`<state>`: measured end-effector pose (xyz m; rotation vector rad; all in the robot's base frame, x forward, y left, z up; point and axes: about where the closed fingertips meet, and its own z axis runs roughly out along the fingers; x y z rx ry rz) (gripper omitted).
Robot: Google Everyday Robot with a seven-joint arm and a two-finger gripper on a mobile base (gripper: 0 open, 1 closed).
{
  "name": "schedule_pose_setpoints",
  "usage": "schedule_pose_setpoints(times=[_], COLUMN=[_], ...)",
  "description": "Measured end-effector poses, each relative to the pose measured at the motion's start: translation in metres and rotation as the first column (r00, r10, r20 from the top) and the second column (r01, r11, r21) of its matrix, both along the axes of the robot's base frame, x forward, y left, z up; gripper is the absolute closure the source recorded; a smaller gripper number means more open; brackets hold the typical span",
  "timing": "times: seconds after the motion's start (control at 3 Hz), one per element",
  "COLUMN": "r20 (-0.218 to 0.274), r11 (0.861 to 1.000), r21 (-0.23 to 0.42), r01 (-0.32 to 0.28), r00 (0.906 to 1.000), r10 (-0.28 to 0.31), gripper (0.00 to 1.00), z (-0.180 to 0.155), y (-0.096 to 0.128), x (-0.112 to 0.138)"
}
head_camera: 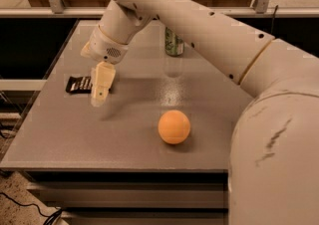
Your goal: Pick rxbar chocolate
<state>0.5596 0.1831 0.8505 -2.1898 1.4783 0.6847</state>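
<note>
End effector [98,98] at rxbar chocolate [78,84], lengthwise left-right

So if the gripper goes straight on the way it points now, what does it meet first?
The gripper points down, close to one end of the rxbar chocolate. It would probably meet the grey table just beside the bar, or the bar's end itself; depth is unclear here.
</note>
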Motion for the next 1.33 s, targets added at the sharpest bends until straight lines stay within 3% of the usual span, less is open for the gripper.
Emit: schedule_pose_setpoints(times=[1.0,1.33], r20=[-0.014,0.009], r11=[0.999,0.999], r21=[0.011,0.013], r01=[-0.044,-0.042], r00=[0.9989,0.9991], r10=[0.044,0.042], gripper=[0.00,0.00], z=[-0.014,-0.018], y=[0.011,0.009], x=[0.009,0.011])
